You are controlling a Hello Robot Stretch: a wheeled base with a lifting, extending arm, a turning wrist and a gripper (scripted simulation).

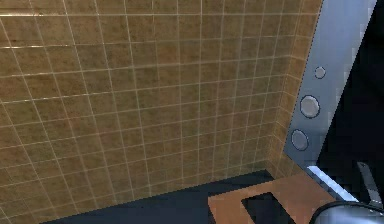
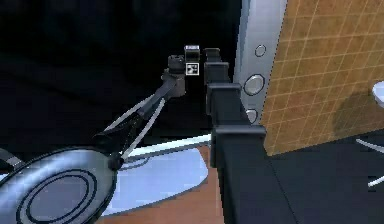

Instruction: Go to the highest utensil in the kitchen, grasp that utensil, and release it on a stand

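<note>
Pan [image 2: 60,188], round, bright metal inside with a dark rim, low in the arm side view's left corner, in front of a pale surface [image 2: 165,185]; cannot tell whether resting on it or clear of it. Curved metal edge of the pan [image 1: 352,212] also at the forward view's bottom right corner.

Tiled wall [image 1: 140,90], tan with pale joints, across most of the forward view.

Arm [image 2: 245,160], a dark square bar, rising from the arm side view's bottom edge just right of the middle.

Grey panel [image 1: 335,70], upright, just beside the tiles at the forward view's right.

Worktop [image 1: 300,192], brown wood, near the forward view's bottom edge, with a dark rectangle [image 1: 262,208] set in it.

End effector [image 2: 115,140], thin fingers slanting from a dark body down toward the pan's near side; cannot tell whether grasping anything.

White squares [image 2: 190,68] with black marks at the arm's far end.

Round knobs [image 1: 311,105] on the grey panel, one above another.
</note>
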